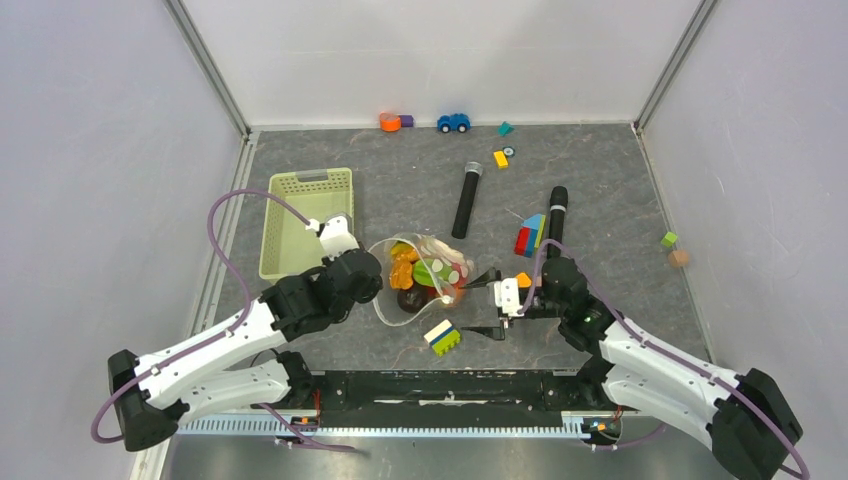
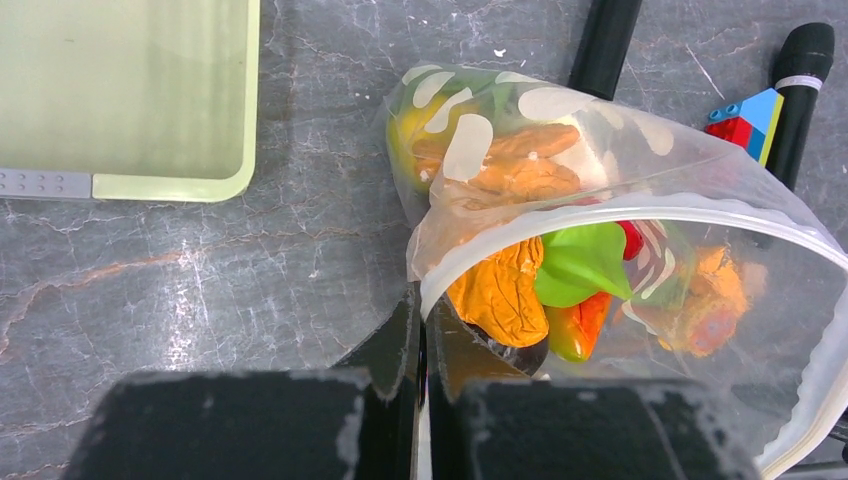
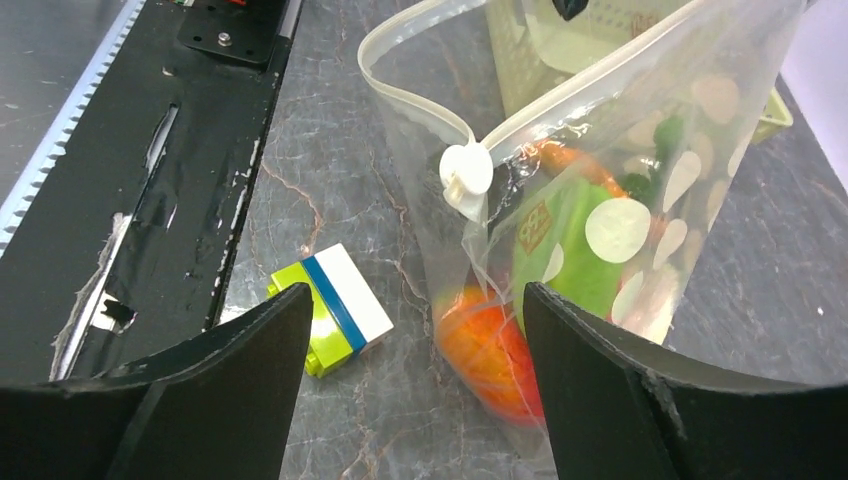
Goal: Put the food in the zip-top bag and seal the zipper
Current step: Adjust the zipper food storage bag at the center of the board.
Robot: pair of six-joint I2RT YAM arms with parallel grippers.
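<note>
Worktop (image 1: 600, 250): we see no loose fruit or vegetable on it, only blocks, a toy car and two black cylinders, so nothing seems left to collect.
Basket (image 1: 305, 215): pale green, standing left of the bag and apart from it. It plays no part in what is left.
Zip-top bag (image 1: 425, 275): it stands on the worktop between the two arms, bulging, with its mouth facing the arms' bases and gaping wide.
Food (image 2: 560, 265): orange, green, yellow and red pieces lie piled inside the bag. We judge the filling step done.
Left fingers (image 2: 395, 345): clenched on the bag's rim at its left corner, which holds the mouth up.
Right fingers (image 3: 230, 370): spread wide and grasping nothing. They hover well above the worktop at the bag's right end, one either side of that corner and apart from the plastic.
Block (image 3: 335, 310): a green, blue and white brick lies just beside the bag on the near side. It is not food, so we would leave it out.
Zipper (image 3: 400, 85): the whitish strip's two halves curve apart along the whole mouth, so the sealing is not yet begun.
Slider (image 3: 465, 172): a small white tab where the two halves meet, at the end nearest the right fingers. We judge that pinching it and drawing it toward the held corner is all that remains.
</note>
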